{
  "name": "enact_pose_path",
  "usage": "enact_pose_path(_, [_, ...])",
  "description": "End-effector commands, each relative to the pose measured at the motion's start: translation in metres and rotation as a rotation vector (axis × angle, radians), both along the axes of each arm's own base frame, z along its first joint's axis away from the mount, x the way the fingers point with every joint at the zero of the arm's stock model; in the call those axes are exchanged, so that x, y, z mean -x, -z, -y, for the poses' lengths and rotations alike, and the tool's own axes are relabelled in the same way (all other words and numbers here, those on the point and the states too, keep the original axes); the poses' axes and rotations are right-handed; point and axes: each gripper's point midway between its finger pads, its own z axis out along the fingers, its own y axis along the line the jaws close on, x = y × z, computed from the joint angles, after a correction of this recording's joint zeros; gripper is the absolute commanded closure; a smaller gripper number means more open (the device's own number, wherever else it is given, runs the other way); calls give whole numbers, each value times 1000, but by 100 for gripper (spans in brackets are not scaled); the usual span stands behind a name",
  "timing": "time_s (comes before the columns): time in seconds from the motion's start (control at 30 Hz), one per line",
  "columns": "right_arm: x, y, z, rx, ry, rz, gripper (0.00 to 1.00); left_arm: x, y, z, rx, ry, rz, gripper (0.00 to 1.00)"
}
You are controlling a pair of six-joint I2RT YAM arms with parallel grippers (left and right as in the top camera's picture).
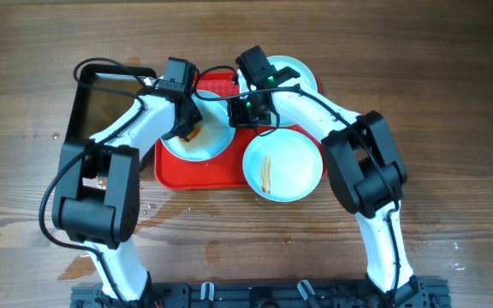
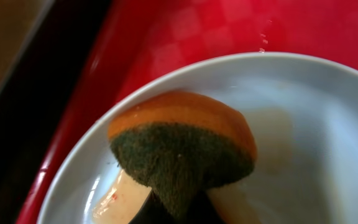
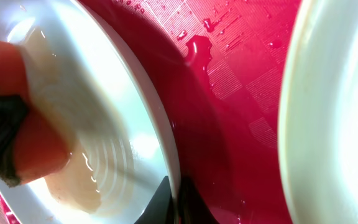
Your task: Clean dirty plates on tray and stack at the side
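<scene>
Overhead: bright, even, diffuse light from above. Soft, short shadows lie under both arms on the table [image 1: 452,103]. A wet patch [image 1: 174,205] gives a dull sheen. Tray [image 1: 204,175] saturated red. Frame sharp throughout; streaked plate [image 1: 282,164] crisp.

Left wrist: shallow focus. Sponge [image 2: 182,155] scouring face near sharp; tray [image 2: 185,31] soft. Black pan [image 2: 17,124] underexposed at frame left. Small glare on the sponged plate [image 2: 98,193].

Right wrist: tray [image 3: 229,81] texture sharp, droplets glinting. Sponged plate [image 3: 123,124] shows rippled highlights. Sponge [image 3: 23,118] and neighbouring plate [image 3: 334,124] blurred, the latter near washed out.
</scene>
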Motion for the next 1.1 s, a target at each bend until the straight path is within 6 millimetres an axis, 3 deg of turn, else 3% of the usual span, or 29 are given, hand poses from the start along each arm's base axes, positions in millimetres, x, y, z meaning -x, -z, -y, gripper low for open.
enact_pose_path(0.0, [6, 15, 3, 22, -8, -28, 95, 58, 48, 9, 97, 51, -265, 96])
enact_pose_path(0.1, [6, 15, 3, 21, -9, -28, 95, 88, 42, 52, 346, 219, -386, 96])
enact_pose_path(0.2, [6, 15, 3, 21, -9, -28, 95, 100, 29, 83, 536, 361, -406, 96])
enact_pose_path(0.27, [6, 15, 3, 21, -9, -28, 95, 92, 27, 89, 564, 402, -362, 96])
enact_pose_path(0.5, [7, 16, 3, 24, -8, -33, 95, 24, 21, 101, 542, 478, -61, 96])
enact_pose_path(0.57, [7, 16, 3, 25, -8, -35, 95, 8, 25, 88, 453, 413, -20, 96])
enact_pose_path(0.73, [7, 16, 4, 25, -8, -34, 95, -3, 39, 16, 103, 110, -13, 96])
enact_pose_path(0.83, [7, 16, 4, 25, -8, -34, 95, 6, 41, -13, 9, -14, -45, 96])
enact_pose_path(0.93, [7, 16, 3, 25, -9, -33, 95, 29, 45, -33, -27, -133, -129, 96])
enact_pose_path(1.07, [7, 16, 3, 24, -8, -32, 95, 55, 48, -34, -2, -152, -240, 96])
